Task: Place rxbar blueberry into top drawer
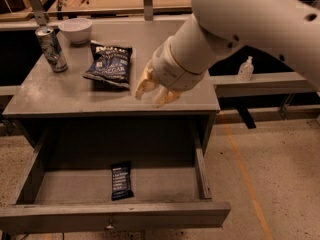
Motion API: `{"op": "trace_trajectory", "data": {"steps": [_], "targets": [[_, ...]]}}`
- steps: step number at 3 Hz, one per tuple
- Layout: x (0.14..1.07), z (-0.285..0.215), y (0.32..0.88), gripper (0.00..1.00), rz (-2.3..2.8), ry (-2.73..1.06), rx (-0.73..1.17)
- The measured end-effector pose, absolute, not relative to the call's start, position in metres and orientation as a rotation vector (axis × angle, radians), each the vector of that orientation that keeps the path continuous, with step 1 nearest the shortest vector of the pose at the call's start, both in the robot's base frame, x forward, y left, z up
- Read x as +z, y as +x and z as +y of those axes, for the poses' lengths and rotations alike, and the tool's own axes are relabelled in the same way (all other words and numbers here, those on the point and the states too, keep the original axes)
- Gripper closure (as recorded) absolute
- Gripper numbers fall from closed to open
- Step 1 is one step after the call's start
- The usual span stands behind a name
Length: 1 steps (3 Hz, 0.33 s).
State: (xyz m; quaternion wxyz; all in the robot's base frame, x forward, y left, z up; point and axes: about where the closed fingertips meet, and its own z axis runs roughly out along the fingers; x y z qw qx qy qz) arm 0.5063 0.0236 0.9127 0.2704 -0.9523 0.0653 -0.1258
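Note:
The rxbar blueberry (pixel 121 181), a small flat dark navy wrapper with white text, lies flat on the floor of the open top drawer (pixel 115 215), a little left of its middle. My gripper (pixel 155 91) hangs above the right part of the table top, well above and behind the drawer, empty, with its pale fingers (pixel 145 84) spread apart. The big white arm fills the upper right of the view.
On the grey table (pixel 45 91) a crinkled blue-black chip bag (pixel 109 64) lies in the middle, with a drink can (pixel 51 49) and a white bowl (pixel 76 30) at the back left. A clear pump bottle (pixel 245 69) stands on a ledge to the right.

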Motion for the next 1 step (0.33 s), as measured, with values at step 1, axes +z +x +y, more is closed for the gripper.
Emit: {"op": "trace_trajectory", "data": {"steps": [1], "targets": [[0.9212, 0.0237, 0.5069, 0.68, 0.172, -2.557, -0.358]]}}
